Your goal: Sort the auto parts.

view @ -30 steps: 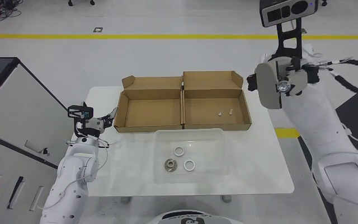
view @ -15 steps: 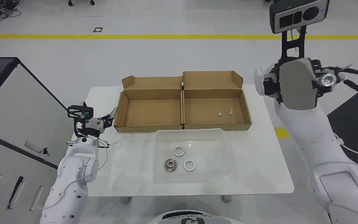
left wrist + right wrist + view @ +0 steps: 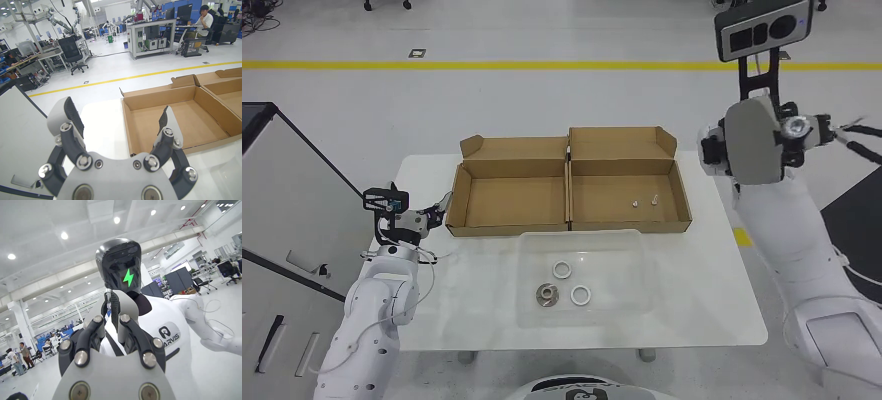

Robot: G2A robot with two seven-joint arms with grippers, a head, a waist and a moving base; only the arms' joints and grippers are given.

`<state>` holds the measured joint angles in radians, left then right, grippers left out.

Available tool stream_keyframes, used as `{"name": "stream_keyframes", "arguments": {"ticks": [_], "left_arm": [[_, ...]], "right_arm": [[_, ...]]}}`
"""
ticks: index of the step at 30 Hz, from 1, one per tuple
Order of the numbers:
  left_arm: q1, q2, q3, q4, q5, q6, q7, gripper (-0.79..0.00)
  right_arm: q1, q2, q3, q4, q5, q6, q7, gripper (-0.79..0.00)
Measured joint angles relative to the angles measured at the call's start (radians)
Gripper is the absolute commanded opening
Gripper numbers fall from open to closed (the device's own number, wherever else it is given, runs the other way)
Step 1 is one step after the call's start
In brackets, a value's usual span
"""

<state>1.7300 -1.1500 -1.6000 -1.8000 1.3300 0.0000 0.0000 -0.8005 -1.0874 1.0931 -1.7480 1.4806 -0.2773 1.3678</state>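
Meanwhile, the right gripper (image 3: 110, 298), pinching a small screw (image 3: 107, 297), is swinging and turning high off the desk's (image 3: 712, 290) right side, likely bound for the box (image 3: 602, 205) already holding two screws (image 3: 653, 197); the left gripper (image 3: 118, 108) is idling wide open beside the other box (image 3: 512, 200).

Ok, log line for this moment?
left gripper open beside brown cardboard box | right gripper raised, shut on small silvery part | clear plastic tray: two white rings, grey metal bushing
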Motion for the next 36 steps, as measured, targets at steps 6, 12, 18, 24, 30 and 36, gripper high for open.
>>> {"name": "stream_keyframes", "arguments": {"ticks": [6, 12, 18, 24, 30, 36], "left_arm": [[0.000, 0.000, 0.000, 0.000, 0.000, 0.000, 0.000, 0.000], [0.000, 0.000, 0.000, 0.000, 0.000, 0.000, 0.000, 0.000], [0.000, 0.000, 0.000, 0.000, 0.000, 0.000, 0.000, 0.000], [0.000, 0.000, 0.000, 0.000, 0.000, 0.000, 0.000, 0.000], [0.000, 0.000, 0.000, 0.000, 0.000, 0.000, 0.000, 0.000], [0.000, 0.000, 0.000, 0.000, 0.000, 0.000, 0.000, 0.000]], "right_arm": [[-0.010, 0.001, 0.027, -0.007, -0.132, 0.044, -0.015, -0.785], [-0.041, -0.005, 0.045, -0.024, -0.142, 0.055, -0.027, -0.785], [-0.075, -0.027, 0.046, -0.039, 0.010, 0.010, -0.025, -0.785], [-0.079, -0.039, 0.060, -0.033, -0.002, 0.011, -0.034, -0.785], [-0.078, -0.038, 0.092, -0.035, -0.122, 0.050, -0.053, -0.785], [-0.067, -0.040, 0.100, -0.036, -0.208, 0.088, -0.051, -0.785]]}}
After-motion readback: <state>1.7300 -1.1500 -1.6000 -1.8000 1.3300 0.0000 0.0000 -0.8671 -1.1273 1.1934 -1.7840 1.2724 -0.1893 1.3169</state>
